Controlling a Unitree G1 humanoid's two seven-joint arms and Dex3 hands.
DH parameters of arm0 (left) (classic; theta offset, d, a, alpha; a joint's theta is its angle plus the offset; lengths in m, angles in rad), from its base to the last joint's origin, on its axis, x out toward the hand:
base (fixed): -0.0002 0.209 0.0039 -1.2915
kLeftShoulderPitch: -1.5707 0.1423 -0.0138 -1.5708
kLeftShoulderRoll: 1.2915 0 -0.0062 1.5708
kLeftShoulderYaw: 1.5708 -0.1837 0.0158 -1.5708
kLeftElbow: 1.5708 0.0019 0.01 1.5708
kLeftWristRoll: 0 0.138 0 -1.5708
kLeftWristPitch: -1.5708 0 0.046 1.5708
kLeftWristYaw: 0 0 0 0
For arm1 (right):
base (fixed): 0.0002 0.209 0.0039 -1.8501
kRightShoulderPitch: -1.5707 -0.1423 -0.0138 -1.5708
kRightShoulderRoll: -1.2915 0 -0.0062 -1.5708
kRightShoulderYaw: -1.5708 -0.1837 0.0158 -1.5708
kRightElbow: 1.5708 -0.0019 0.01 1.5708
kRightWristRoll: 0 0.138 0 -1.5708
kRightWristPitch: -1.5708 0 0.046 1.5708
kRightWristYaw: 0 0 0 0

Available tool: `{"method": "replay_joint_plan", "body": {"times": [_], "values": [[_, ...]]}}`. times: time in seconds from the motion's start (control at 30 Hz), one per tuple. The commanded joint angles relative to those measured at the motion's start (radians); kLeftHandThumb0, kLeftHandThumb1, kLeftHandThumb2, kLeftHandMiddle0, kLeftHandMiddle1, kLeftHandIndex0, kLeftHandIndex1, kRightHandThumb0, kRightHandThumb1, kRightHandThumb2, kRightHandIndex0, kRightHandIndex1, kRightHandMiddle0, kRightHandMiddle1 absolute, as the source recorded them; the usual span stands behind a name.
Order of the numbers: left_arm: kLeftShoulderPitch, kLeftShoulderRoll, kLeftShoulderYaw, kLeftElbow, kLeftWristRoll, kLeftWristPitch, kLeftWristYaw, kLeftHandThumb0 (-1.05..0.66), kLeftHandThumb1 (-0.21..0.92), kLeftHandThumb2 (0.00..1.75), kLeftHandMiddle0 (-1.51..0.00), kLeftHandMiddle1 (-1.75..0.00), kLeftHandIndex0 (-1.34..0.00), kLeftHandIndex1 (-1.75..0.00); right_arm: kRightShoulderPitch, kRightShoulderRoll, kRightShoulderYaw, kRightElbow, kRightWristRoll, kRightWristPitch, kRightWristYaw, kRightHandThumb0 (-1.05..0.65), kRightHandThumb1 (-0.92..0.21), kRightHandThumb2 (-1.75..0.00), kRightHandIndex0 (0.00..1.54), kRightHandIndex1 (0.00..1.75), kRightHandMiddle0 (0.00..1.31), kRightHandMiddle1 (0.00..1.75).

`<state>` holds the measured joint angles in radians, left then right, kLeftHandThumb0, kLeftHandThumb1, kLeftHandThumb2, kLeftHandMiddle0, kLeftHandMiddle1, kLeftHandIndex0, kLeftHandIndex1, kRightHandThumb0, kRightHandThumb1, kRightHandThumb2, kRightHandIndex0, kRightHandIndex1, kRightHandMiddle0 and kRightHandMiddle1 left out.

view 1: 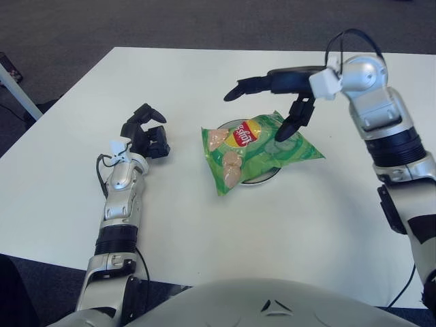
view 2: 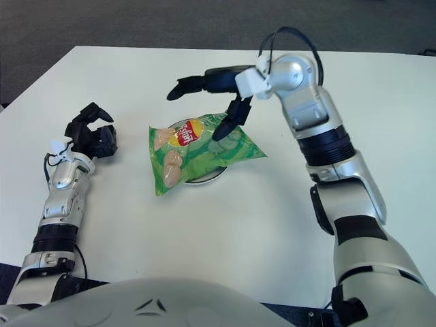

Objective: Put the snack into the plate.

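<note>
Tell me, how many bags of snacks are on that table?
1. A single green chip bag lies across the plate at the table's middle. The right robot hand hovers open just above it; the left robot hand shows off to its left. Nothing looks hidden.

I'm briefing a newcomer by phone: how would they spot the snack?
On the white table, look near the middle, just under the open right hand. The snack bag lies over a plate: the only green crinkly packet, with a red-and-yellow logo.
</note>
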<state>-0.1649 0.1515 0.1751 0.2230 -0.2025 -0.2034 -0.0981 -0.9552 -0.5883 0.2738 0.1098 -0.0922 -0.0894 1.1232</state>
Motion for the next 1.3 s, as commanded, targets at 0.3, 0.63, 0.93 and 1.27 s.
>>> {"method": "replay_joint_plan", "body": {"times": [0.3,0.63,0.93,1.27], "values": [[0.105,-0.078,-0.015,0.084,-0.011,-0.001,-0.005,-0.52,0.21,1.45,-1.31,-1.75,-0.7,-1.75,-0.073,-0.009,-0.001,0.064,-0.011,-0.101,-0.005,-0.98,-0.61,-0.52,0.0,0.0,0.0,0.26],[0.103,-0.073,-0.014,0.093,-0.006,-0.008,-0.006,-0.52,0.21,1.45,-1.31,-1.75,-0.7,-1.75,-0.087,-0.005,-0.001,0.095,-0.008,-0.131,-0.002,-1.04,-0.66,-0.47,0.0,0.0,0.0,0.25],[0.101,-0.068,-0.015,0.097,0.0,-0.017,-0.006,-0.52,0.21,1.44,-1.32,-1.75,-0.7,-1.75,-0.092,0.0,0.002,0.102,-0.012,-0.134,-0.004,-1.04,-0.67,-0.45,0.0,0.0,0.0,0.25],[0.092,-0.06,-0.01,0.111,0.003,-0.012,-0.004,-0.52,0.22,1.44,-1.32,-1.75,-0.7,-1.75,-0.101,0.013,0.009,0.117,-0.021,-0.136,-0.01,-1.04,-0.68,-0.44,0.0,0.0,0.0,0.25]]}}
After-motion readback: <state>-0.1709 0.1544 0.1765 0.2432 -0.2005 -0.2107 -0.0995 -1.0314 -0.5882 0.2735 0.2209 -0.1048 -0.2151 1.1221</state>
